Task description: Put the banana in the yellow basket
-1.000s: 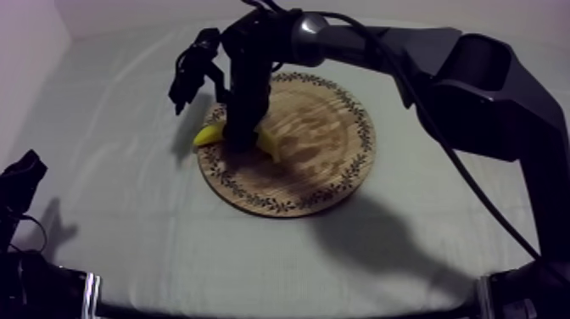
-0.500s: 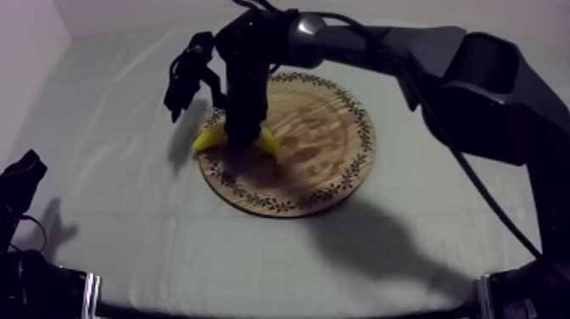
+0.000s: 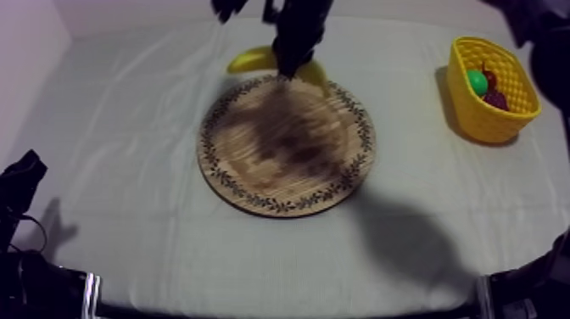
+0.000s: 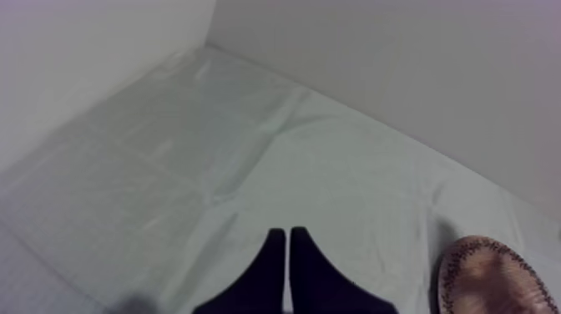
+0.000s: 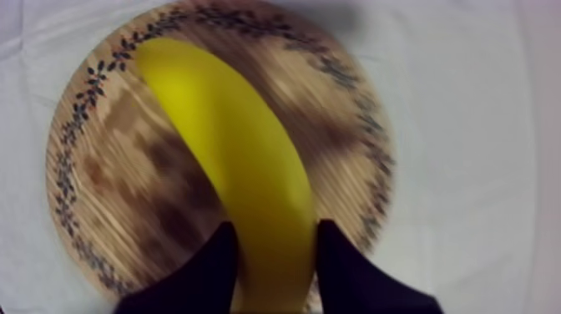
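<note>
Grey-white cloth (image 3: 127,187) covers the table. At the lower left of the frame, nearest the camera, the left gripper (image 3: 21,182) sits parked. Its fingers (image 4: 271,259) lie together as a narrow wedge, holding nothing.

At centre frame lies the round wooden board (image 3: 286,153), now bare. The banana (image 3: 250,60), which lay on the board's left rim half a second ago, now hangs at the upper centre of the frame. It has been lifted clear above the far rim, and the right gripper (image 3: 293,64) is clamped on it. Seen from the right wrist camera, both black fingers (image 5: 213,267) press against the banana's sides, with the board well below.

Farthest off, at the upper right of the frame, stands the yellow basket (image 3: 488,123), uncovered now that the arm has risen. It is well apart from the board and already holds a green fruit (image 3: 477,81) and a small red fruit (image 3: 490,76).

The pick appears done. What seems to remain is a carry across to the right and a release over the basket.
</note>
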Motion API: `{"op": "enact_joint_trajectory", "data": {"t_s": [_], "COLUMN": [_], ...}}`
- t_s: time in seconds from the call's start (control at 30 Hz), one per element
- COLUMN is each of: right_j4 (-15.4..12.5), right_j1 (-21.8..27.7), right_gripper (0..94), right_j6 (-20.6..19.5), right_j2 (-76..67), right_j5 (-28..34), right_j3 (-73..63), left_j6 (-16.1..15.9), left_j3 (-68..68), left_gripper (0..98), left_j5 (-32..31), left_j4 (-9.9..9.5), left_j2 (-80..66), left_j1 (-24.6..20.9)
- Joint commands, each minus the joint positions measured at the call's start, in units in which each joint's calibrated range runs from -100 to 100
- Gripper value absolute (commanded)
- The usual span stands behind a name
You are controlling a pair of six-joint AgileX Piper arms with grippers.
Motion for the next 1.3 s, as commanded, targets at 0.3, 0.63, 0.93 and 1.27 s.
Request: {"op": "enact_joint_trajectory", "data": {"t_s": [0.3, 0.63, 0.93, 1.27], "right_j4": [-0.68, -0.29, 0.95, 4.04], "right_j1": [10.3, 20.02, 27.36, 30.51], "right_gripper": [28.8, 31.5, 31.2, 47.3], "right_j6": [-3.02, -7.3, -8.71, -10.82], "right_j2": [-15.24, -18.58, -17.87, -18.53], "right_j5": [5.68, 5.19, 1.37, -6.48], "right_j3": [-0.68, 0.61, 6.43, 19.2], "left_j6": [0.02, 0.02, 0.02, 0.02], "left_j3": [0.0, 0.0, 0.0, 0.0], "left_gripper": [0.1, 0.1, 0.1, 0.1], "left_j5": [0.0, 0.0, 0.0, 0.0], "left_j4": [0.03, 0.03, 0.03, 0.03], "left_j2": [0.04, 0.04, 0.04, 0.04], "left_j1": [-0.02, -0.02, -0.02, -0.02]}}
